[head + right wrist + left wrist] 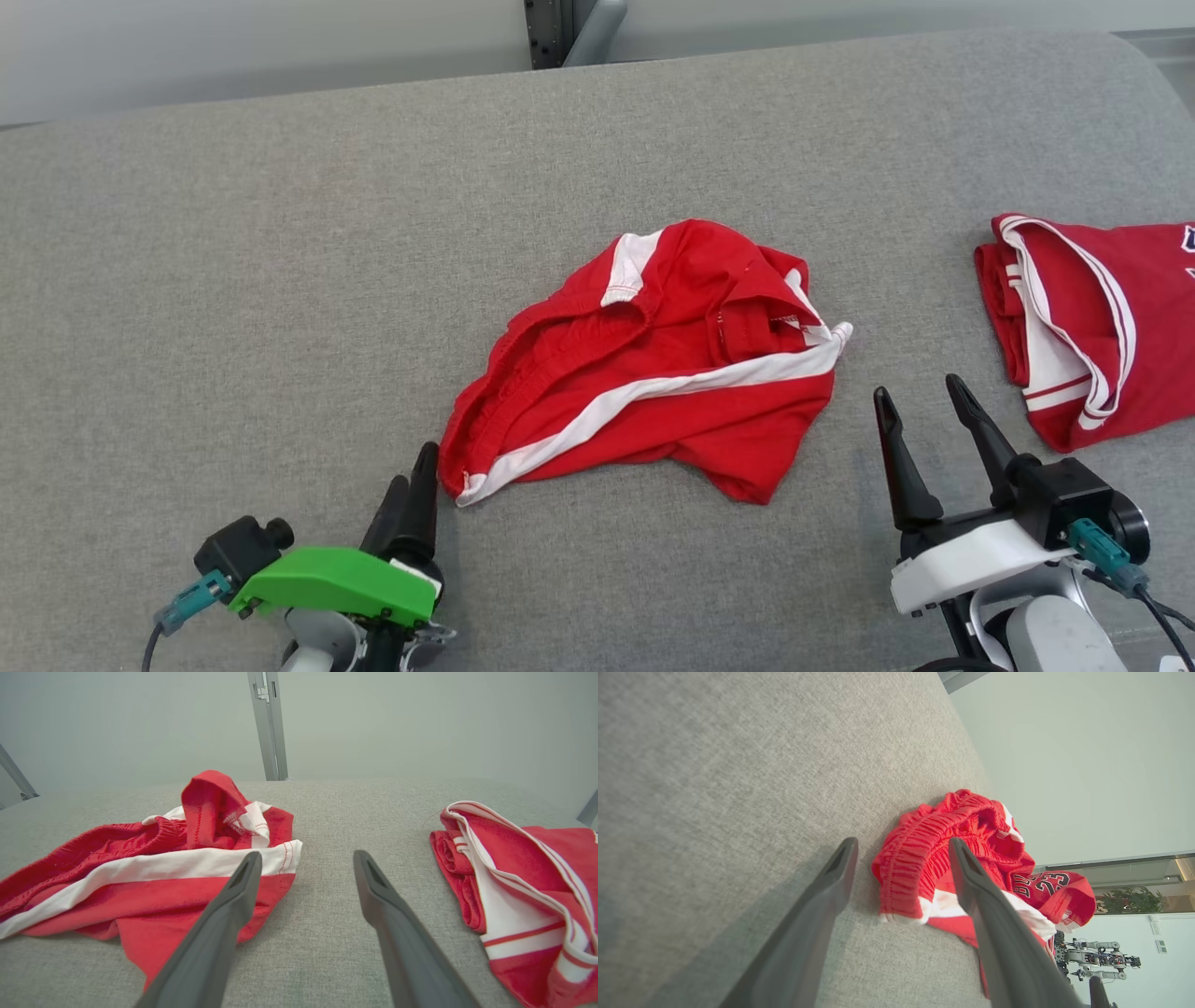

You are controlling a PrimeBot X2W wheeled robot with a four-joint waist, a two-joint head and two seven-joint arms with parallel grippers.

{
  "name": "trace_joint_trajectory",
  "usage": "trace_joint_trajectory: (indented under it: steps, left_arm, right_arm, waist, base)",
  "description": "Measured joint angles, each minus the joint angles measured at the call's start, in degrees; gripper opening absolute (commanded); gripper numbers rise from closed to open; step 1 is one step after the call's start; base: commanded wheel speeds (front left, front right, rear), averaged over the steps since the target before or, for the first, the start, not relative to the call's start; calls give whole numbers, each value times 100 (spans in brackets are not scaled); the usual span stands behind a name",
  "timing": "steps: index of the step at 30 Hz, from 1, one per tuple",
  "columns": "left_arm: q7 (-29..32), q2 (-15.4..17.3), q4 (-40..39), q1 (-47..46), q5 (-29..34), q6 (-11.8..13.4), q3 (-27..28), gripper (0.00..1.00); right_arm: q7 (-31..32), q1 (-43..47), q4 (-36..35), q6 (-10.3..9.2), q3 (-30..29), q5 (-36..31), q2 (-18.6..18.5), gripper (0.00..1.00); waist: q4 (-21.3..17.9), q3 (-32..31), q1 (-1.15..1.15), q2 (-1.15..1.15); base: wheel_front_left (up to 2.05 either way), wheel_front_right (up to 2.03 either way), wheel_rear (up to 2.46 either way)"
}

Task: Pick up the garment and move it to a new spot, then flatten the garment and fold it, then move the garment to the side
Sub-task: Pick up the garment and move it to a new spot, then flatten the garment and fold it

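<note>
Left gripper point(415, 464): sat low left in head view, fingers apart per left wrist view, clamped on nothing. Tips pointed at near-left corner of the red shorts point(653, 373), just beside the waistband end; could not tell if touching. In left wrist view, waistband corner showed btw the two fingers, lying on the cushion, not pinched.

Right gripper point(918, 387): jaws wide apart, held nothing, hovered low right near the shorts' right hem w/ bare cushion in the gap.

Shorts: lay crumpled approx mid-surface. White side stripe ran diag from near-left corner to right edge. Elastic waistband bunched on left, one leg folded over at top.

Red jersey point(1092, 345): lay folded at far right, well apart from shorts, cut off by frame edge. Right gripper sat btw the two garments.

Grey cushion point(280, 233): wide bare stretch left of and behind shorts, less on the right bc of jersey. Back edge ran along top of head view, right corner rounded. Pale wall and a metal post point(546, 33) stood beyond.
</note>
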Motion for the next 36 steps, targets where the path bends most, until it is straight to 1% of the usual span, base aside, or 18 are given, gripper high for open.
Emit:
trace_joint_trajectory:
  steps: [1, 2, 5, 7, 8, 9, 11, 14, 16, 20, 22, 25, 28, 31, 36]
  left_arm:
    - [-55, 74, -45, 53, 177, 5, -4, 100]
    - [-55, 74, -45, 53, 177, 5, -4, 100]
    - [-196, 319, -176, 168, 840, 63, 36, 100]
    - [-220, 457, -266, 228, 1484, 121, 59, 100]
    - [-223, 487, -311, 269, 1845, 162, 158, 100]
    - [-236, 494, -365, 318, 2227, 190, 291, 100]
    - [-238, 410, -514, 477, 2878, 196, 623, 100]
    - [-243, 243, -656, 804, 3907, 81, 1003, 100]
    - [-243, 160, -736, 1023, 4562, -44, 1244, 100]
    - [-243, -71, -910, 1326, 5682, -416, 1661, 100]
    - [-244, -212, -971, 1425, 6106, -579, 1861, 100]
    - [-244, -452, -1017, 1569, 6538, -764, 2240, 100]
    - [-244, -646, -976, 1695, 6750, -928, 2564, 100]
    - [-244, -773, -929, 1742, 6912, -1062, 2749, 100]
    - [-244, -899, -883, 1780, 7041, -1161, 2913, 100]
  right_arm:
    - [0, 8, -4, 0, -20, 2, -13, 100]
    - [0, 8, -4, 0, -20, 2, -13, 100]
    - [0, 115, -29, 0, -129, 16, -46, 100]
    - [0, 183, -43, 0, -222, 15, -91, 100]
    - [0, 222, -63, 0, -253, 3, -120, 100]
    - [0, 261, -66, 0, -283, -13, -154, 100]
    - [0, 372, -79, 0, -325, -47, -214, 100]
    - [0, 547, -81, 0, -420, -74, -307, 100]
    - [0, 661, -86, 0, -512, -81, -339, 100]
    - [0, 751, -133, 0, -716, -174, -335, 100]
    - [0, 812, -146, 0, -808, -229, -311, 100]
    - [0, 875, -168, 0, -982, -301, -238, 100]
    - [0, 932, -171, 0, -1082, -334, -182, 100]
    - [0, 969, -155, 0, -1152, -366, -142, 100]
    - [0, 1003, -134, 0, -1120, -369, -68, 100]
  waist:
    - [0, -34, 0, 0]
    - [0, -34, 0, 0]
    - [12, -130, 0, 0]
    - [34, -194, 0, 0]
    - [50, -227, 0, 0]
    - [69, -260, 0, 0]
    - [110, -332, 0, 0]
    - [170, -462, 0, 0]
    - [208, -560, 0, 0]
    - [306, -694, 0, 0]
    - [354, -747, 0, 0]
    - [420, -819, 0, 0]
    - [470, -892, 0, 0]
    - [516, -950, 0, 0]
    - [548, -1013, 0, 0]
  base:
    - [0, 0, 0]
    - [0, 0, 0]
    - [0, 0, 0]
    - [0, 0, 0]
    - [0, 0, 0]
    - [0, 0, 0]
    - [0, 0, 0]
    - [0, 0, 0]
    - [0, 0, 0]
    - [0, 0, 0]
    - [0, 0, 0]
    - [0, 0, 0]
    - [0, 0, 0]
    - [0, 0, 0]
    - [0, 0, 0]
